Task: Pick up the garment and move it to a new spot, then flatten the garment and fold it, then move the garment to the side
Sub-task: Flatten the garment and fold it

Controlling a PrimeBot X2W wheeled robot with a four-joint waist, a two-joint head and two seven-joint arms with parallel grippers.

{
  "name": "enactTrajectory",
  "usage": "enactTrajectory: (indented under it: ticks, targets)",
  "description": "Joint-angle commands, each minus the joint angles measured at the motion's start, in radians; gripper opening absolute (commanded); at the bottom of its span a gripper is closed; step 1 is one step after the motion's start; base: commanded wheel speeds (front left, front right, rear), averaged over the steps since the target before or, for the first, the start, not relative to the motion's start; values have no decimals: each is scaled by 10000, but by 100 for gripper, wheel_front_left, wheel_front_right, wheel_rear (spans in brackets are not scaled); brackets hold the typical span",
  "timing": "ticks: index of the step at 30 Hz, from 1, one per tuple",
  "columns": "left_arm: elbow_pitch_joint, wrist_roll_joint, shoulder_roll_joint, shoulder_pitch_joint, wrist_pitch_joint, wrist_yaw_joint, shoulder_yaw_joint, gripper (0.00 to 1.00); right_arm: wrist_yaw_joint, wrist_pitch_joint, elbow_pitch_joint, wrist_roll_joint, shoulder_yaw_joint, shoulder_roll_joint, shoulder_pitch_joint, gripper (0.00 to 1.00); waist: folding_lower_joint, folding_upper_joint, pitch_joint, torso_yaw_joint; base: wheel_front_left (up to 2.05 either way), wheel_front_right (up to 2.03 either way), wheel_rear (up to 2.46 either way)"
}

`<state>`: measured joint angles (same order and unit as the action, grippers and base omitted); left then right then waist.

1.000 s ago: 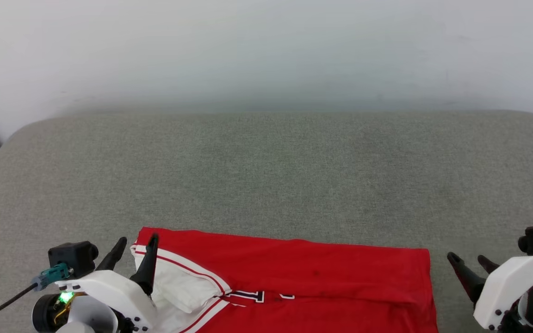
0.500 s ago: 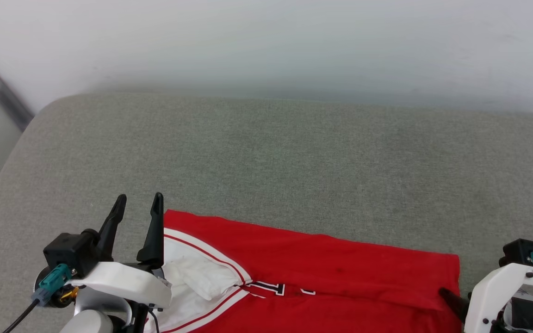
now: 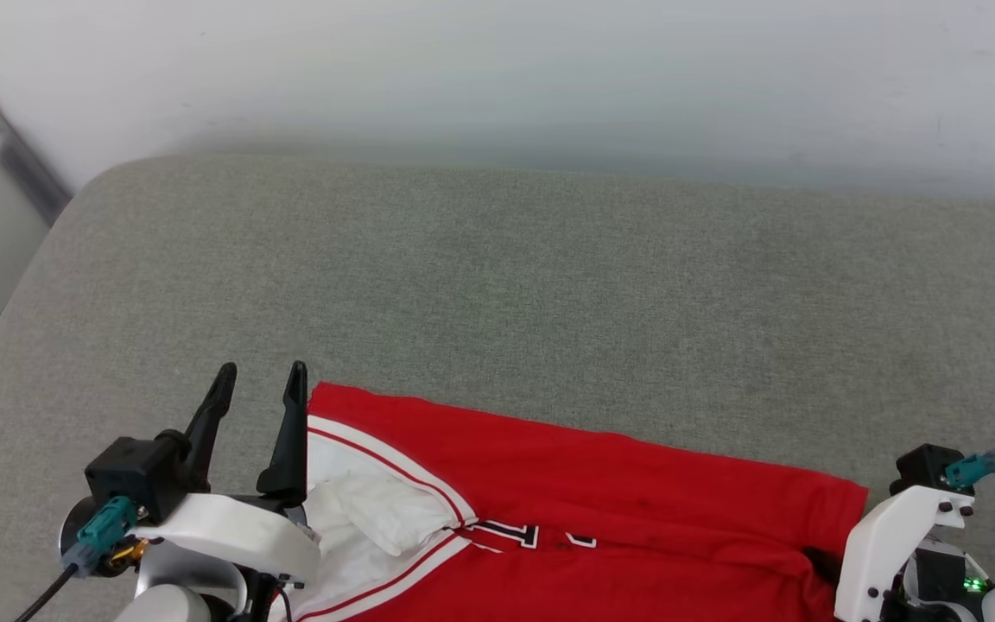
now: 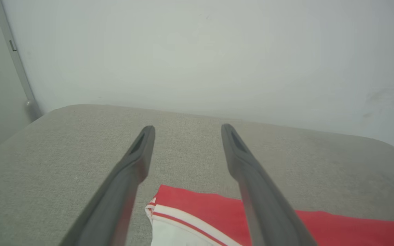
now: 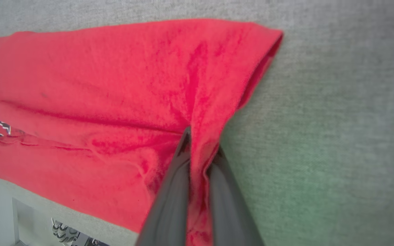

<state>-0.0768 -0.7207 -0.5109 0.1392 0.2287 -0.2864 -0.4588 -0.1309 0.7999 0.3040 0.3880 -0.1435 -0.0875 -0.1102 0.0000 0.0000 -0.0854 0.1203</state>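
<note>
The garment [image 3: 601,510] lies folded into a long red band on the grey cushion [image 3: 549,285], stretched between the two claws. Its right end is inside the right gripper [image 5: 201,141], and its left corner, with the striped trim, is just beside the inner finger of the left gripper [image 3: 261,370].

The right gripper is closed on a thin raised ridge of the red fabric. The left gripper stands wide, above the cushion, and holds nothing.

I think the main danger is a pull from one side only. If the right claw lifts or drags alone, the soft cloth can bunch up and the fold may open. The pinch also looks small, so the thin fabric could slip out, or only the top layer may come. The loose white lining [image 3: 377,510], just to the right of the left claw, could hang out or be caught by mistake. The band also lies close to the near edge of the cushion, so it might slide off.

Some black and white lettering [image 3: 519,537] shows near the middle fold, but it is half hidden and I cannot read it. I see no brand or label.
</note>
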Motion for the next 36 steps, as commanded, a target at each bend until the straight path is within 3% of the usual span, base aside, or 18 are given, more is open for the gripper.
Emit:
enactTrajectory:
  ticks: [1,6,12,18,22,25,29,32,36]
  targets:
    - [-22,67,-31,-123,-50,-81,-61,100,4,-41,128,24,140,-44,45,0,0,0,132,-87,0,0,0]
    - [-39,159,-112,-333,-303,-263,-225,100,5,-80,-220,139,187,-438,-189,0,0,0,443,-341,0,0,0]
    - [-248,209,-158,-546,-362,-476,-269,100,5,210,-227,-20,-521,-851,-300,0,0,0,638,-694,0,0,0]
    - [-353,229,-155,-661,-352,-569,-317,100,5,479,-522,-529,-2119,-1025,-347,0,0,0,684,-911,0,0,0]
    - [-378,276,-146,-685,-301,-627,-324,100,4,959,-901,-685,-3200,-556,-462,0,0,0,680,-999,0,0,0]
    - [-374,299,-125,-682,-274,-638,-346,100,4,1927,-1015,139,-4018,60,-769,0,0,0,688,-1017,0,0,0]
    - [-344,314,-125,-612,-308,-605,-394,100,4,3265,-1073,1772,-4205,378,-891,0,0,0,693,-953,0,0,0]
    - [-329,331,-142,-530,-374,-576,-456,100,2,3635,-575,3523,-3697,399,-734,0,0,0,720,-845,0,0,0]
    - [-345,361,-210,-497,-448,-598,-503,100,2,3344,139,5391,-2439,387,-523,0,0,0,767,-730,0,0,0]
